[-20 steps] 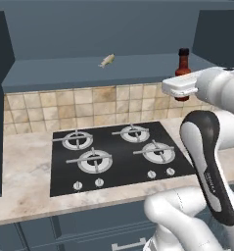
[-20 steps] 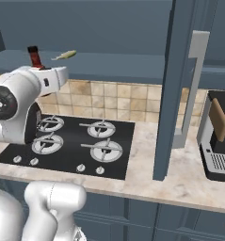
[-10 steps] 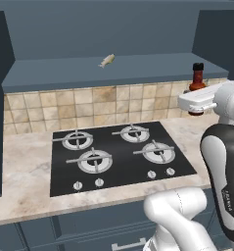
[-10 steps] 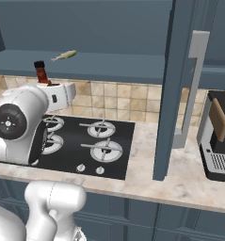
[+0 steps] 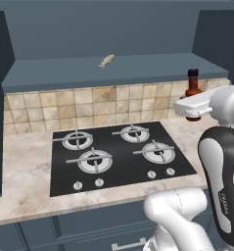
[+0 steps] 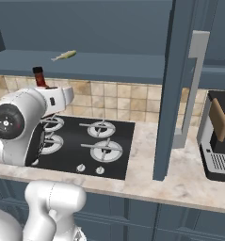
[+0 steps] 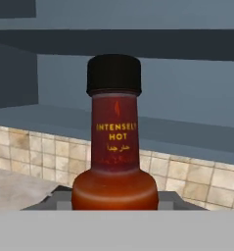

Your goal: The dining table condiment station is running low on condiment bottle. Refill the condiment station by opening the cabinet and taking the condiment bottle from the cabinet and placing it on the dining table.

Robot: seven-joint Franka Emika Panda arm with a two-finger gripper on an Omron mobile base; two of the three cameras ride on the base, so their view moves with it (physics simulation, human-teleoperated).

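Jaws: the two-finger gripper point(image 5: 193, 109) is closed partway around the base of the small slim hot-sauce bottle point(image 7: 114, 147), which has a dark red-brown body, a red label and a black cap; the dark fingers themselves show on both sides of the bottle in the hand view, with their pads against it.
Bottle: upright, held in the air in front of the tiled wall, above the right back part of the stone counter; in the left base view it rises from the white hand point(image 5: 193, 84), in the right base view its cap and neck show over the arm's shoulder point(image 6: 38, 76).
Cabinet: the dark slate-blue wall cabinet point(image 5: 104, 73) stands open, its shelf bare but for a small pale fish-shaped thing point(image 5: 106, 61) lying well left of the bottle.
Door: an open blue cabinet door with a long silver bar handle point(image 6: 180, 84) hangs edge-on to the right of the arm, well apart from the bottle.
Below: black gas hob with four burners point(image 5: 118, 154) set in the light marbled counter point(image 5: 20, 171); beige tiled backsplash point(image 5: 64, 105) behind.
Right side: a dark appliance with a wooden handle point(image 6: 217, 136) sits on the counter beyond the door.
Open room: free air over the hob and the counter's front edge, between the bottle and the door.
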